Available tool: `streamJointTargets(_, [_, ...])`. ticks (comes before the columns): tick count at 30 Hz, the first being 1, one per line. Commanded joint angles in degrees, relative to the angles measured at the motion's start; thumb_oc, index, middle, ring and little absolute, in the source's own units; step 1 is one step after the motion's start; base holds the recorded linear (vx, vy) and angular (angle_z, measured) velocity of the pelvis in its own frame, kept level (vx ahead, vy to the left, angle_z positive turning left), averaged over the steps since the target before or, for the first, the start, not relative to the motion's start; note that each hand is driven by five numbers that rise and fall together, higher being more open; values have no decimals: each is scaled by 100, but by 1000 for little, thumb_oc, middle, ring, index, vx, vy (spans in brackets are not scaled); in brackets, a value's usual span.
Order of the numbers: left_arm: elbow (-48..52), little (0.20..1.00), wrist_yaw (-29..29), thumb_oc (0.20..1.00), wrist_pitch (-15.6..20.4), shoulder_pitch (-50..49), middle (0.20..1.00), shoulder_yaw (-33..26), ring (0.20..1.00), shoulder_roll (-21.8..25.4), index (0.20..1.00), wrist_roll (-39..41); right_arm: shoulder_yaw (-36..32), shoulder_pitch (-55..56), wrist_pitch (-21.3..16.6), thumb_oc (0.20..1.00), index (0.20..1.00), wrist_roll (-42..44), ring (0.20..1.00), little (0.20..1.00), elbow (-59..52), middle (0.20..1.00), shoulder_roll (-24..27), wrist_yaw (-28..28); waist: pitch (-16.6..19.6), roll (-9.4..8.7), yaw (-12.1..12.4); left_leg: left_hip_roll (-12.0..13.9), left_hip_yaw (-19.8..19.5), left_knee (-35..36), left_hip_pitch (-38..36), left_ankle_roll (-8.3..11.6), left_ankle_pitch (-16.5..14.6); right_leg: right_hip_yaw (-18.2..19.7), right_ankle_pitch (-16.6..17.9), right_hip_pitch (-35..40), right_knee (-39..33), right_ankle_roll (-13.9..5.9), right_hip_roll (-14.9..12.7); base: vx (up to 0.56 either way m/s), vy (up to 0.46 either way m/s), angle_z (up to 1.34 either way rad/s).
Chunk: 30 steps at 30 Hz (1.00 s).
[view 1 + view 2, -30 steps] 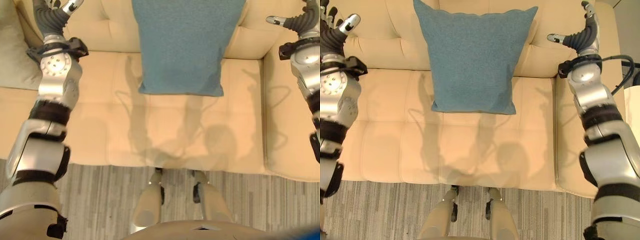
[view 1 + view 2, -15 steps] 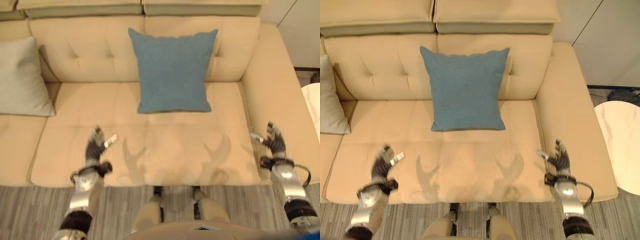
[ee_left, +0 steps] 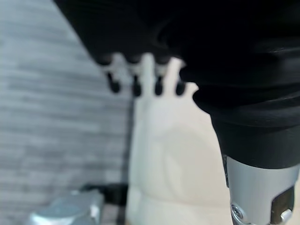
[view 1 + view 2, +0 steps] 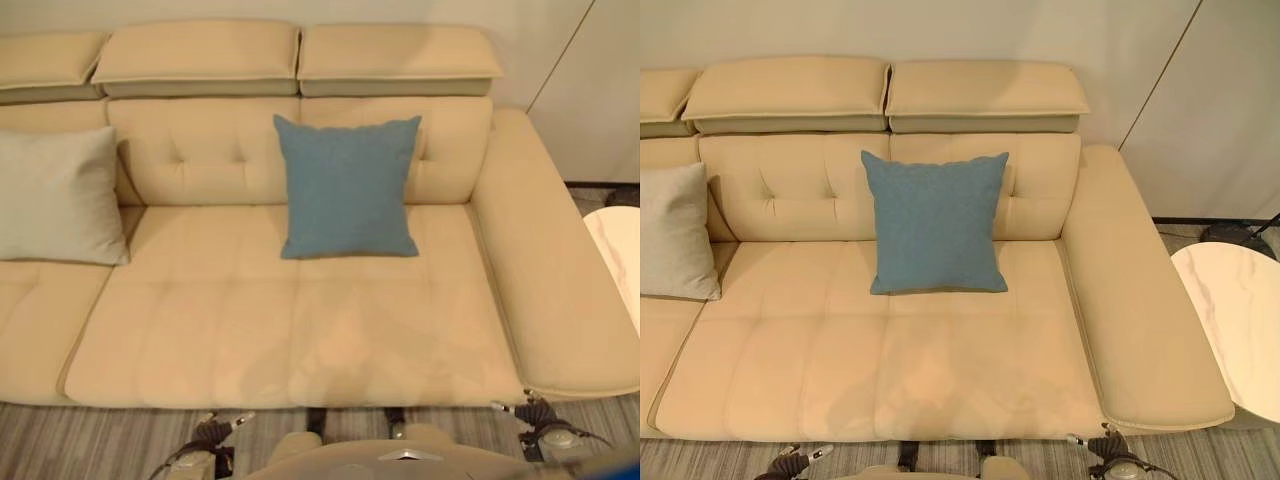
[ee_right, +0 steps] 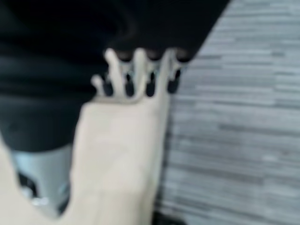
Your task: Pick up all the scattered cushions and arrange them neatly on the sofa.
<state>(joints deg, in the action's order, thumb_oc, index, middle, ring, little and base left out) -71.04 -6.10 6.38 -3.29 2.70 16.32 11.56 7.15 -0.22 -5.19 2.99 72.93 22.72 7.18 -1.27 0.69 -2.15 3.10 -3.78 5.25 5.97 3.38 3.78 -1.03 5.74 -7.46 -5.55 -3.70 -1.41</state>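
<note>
A cream sofa (image 4: 300,330) is being seen from above, its tufted back running along the far side, three headrest pads along the top edge and a broad armrest at the robot's right end. A blue cushion (image 4: 347,186) is being propped upright against the sofa's back, about midway along the right-hand seat section, its lower edge resting on the seat. A pale grey cushion (image 4: 60,196) is being leaned against the back toward the sofa's left end, near the seam between two seat sections. A round white marble side table (image 4: 1235,325) is standing on the floor just beyond the right armrest. Grey striped flooring (image 4: 100,440) is being shown in front of the sofa's front edge.

The left hand (image 4: 214,432) is being held low, in front of the sofa's front edge toward its left half, with its fingers (image 3: 134,86) hanging straight and spread, nothing being held. The right hand (image 4: 533,413) is being held low by the sofa's front right corner, below the armrest, its fingers (image 5: 140,75) likewise extended and apart, empty. Both hands are being kept well apart from the cushions.
</note>
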Motion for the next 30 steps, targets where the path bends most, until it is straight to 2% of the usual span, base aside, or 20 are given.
streamJointTargets(1, [-106, 1000, 74, 1000, -1, 390, 1000, 3, 1000, 248, 1000, -319, -48, -147, -31, 1000, 1000, -148, 1000, 1000, -30, 1000, -6, 11, -87, -214, 52, 84, 17, -25, 64, 521, 237, -180, -432, 245, 55, -401, -116, -92, -59, 3])
streamJointTargets(3, [-76, 1000, 62, 1000, -29, 495, 1000, 55, 1000, 286, 1000, -297, -107, -164, 10, 1000, 1000, -46, 1000, 1000, 60, 1000, 47, 25, -192, -255, 55, 80, -15, -29, 257, 545, 424, -220, -488, 180, 55, -361, -46, -231, -73, 11])
streamJointTargets(5, [-42, 1000, 91, 1000, -18, 549, 1000, 119, 1000, 261, 1000, -322, -132, -180, 14, 1000, 1000, 22, 1000, 1000, 80, 1000, 76, 19, -247, -400, -8, -28, 43, -641, 407, 384, 46, -220, -364, 15, 55, -354, -143, -249, -52, 28])
streamJointTargets(6, [-42, 1000, 91, 1000, -18, 549, 1000, 119, 1000, 261, 1000, -322, -132, -180, 13, 1000, 1000, 22, 1000, 1000, 80, 1000, 76, 19, -243, -396, -10, -27, 38, -688, 433, 383, 14, -224, -366, 13, 55, -354, -140, -202, -14, 31])
streamJointTargets(7, [-54, 1000, 127, 1000, -14, 568, 1000, 182, 1000, 219, 1000, -385, -116, -164, 25, 1000, 1000, 8, 1000, 1000, 95, 1000, 66, 4, -192, -527, -46, -206, -167, -1133, 348, 288, -480, -179, -260, -125, 57, -366, -234, -144, 31, 24])
streamJointTargets(8, [-53, 1000, 164, 1000, -23, 564, 1000, 217, 1000, 185, 1000, -398, -107, -136, 45, 1000, 1000, 1, 1000, 1000, 113, 1000, 53, -16, -176, -541, -68, -240, -283, -1213, 263, 257, -601, -141, -212, -156, 55, -378, -240, -144, 30, 2])
streamJointTargets(11, [-67, 1000, 201, 1000, -69, 599, 1000, 248, 1000, 125, 1000, -343, -117, -101, 97, 1000, 1000, -4, 1000, 1000, 148, 1000, 6, -48, -166, -526, -140, -224, -467, -1387, 34, 235, -703, -79, -87, -247, 60, -412, -259, -82, 104, -2])
streamJointTargets(12, [-59, 1000, 198, 1000, -84, 631, 1000, 267, 1000, 112, 1000, -302, -132, -92, 126, 1000, 1000, 41, 1000, 1000, 137, 1000, -16, -46, -161, -483, -187, -214, -543, -1219, -69, 218, -651, -18, 8, -314, 62, -452, -260, -81, 166, 12])
streamJointTargets(13, [-47, 1000, 190, 1000, -94, 618, 1000, 317, 1000, 77, 1000, -335, -141, -115, 148, 1000, 1000, 81, 1000, 1000, 133, 1000, -23, -76, -155, -442, -233, -182, -439, -1057, -133, 185, -708, 48, 61, -368, 61, -485, -248, -200, 327, -4])
streamJointTargets(14, [-78, 1000, 174, 1000, -132, 660, 1000, 364, 1000, 61, 1000, -425, -44, -185, 204, 1000, 1000, -84, 1000, 1000, 190, 1000, -85, -60, -233, -475, -244, -439, -341, -800, -243, 0, -833, 182, 400, -646, 57, -649, -364, -323, 386, -32])
streamJointTargets(15, [-130, 1000, 144, 1000, -131, 669, 1000, 368, 1000, 71, 1000, -502, -14, -263, 219, 1000, 1000, -162, 1000, 1000, 194, 1000, -112, -47, -323, -509, -191, -610, -272, -774, -206, -67, -843, 189, 497, -818, 55, -738, -411, -390, 405, -106])
streamJointTargets(17, [-202, 1000, 129, 1000, -138, 634, 1000, 296, 1000, 143, 1000, -476, 24, -338, 266, 1000, 1000, -297, 1000, 1000, 254, 1000, -152, -37, -418, -488, -195, -705, -257, -765, -135, -122, -756, 348, 471, -936, 170, -788, -443, -341, 208, -143])
streamJointTargets(18, [-223, 1000, 118, 1000, -151, 622, 1000, 298, 1000, 212, 1000, -523, 75, -379, 282, 1000, 1000, -350, 1000, 1000, 309, 1000, -167, -19, -447, -403, -111, -644, -213, -756, -77, -142, -681, 338, 197, -803, 558, -672, -519, -347, 104, -54])
streamJointTargets(19, [-253, 1000, 88, 1000, -165, 606, 1000, 240, 1000, 242, 1000, -560, 82, -395, 292, 1000, 1000, -371, 1000, 1000, 325, 1000, -175, -38, -389, -357, -27, -610, -172, -685, -8, -170, -618, 207, 71, -648, 709, -604, -629, -272, 49, 20])
streamJointTargets(21, [-265, 1000, 81, 1000, -182, 600, 1000, 192, 1000, 264, 1000, -521, 30, -391, 299, 1000, 1000, -325, 1000, 1000, 333, 1000, -182, -45, -330, -326, 25, -596, -207, -659, 29, -162, -570, 326, -48, -457, 830, -601, -641, -89, -9, 4])
streamJointTargets(24, [-298, 1000, 86, 1000, -185, 579, 1000, 162, 1000, 266, 1000, -510, -18, -350, 312, 1000, 1000, -281, 1000, 1000, 344, 1000, -177, -70, -204, -366, 89, -581, -200, -546, -17, -124, -546, 318, 2, -277, 479, -648, -687, 17, -22, -18])
streamJointTargets(26, [-385, 1000, 109, 1000, -203, 521, 1000, 116, 1000, 183, 1000, -508, -75, -287, 310, 1000, 1000, -200, 1000, 1000, 380, 1000, -204, -89, 22, -415, 73, -487, -111, -273, -176, -57, -445, 284, 80, -132, 62, -760, -629, 64, -87, -1])
streamJointTargets(30, [-411, 1000, 106, 1000, -216, 520, 1000, 79, 1000, 134, 1000, -466, -125, -272, 324, 1000, 1000, -77, 1000, 1000, 410, 1000, -243, -96, 69, -390, 52, -443, -92, -127, -254, -12, -344, 291, 44, -85, 55, -764, -580, 1, -43, 22])
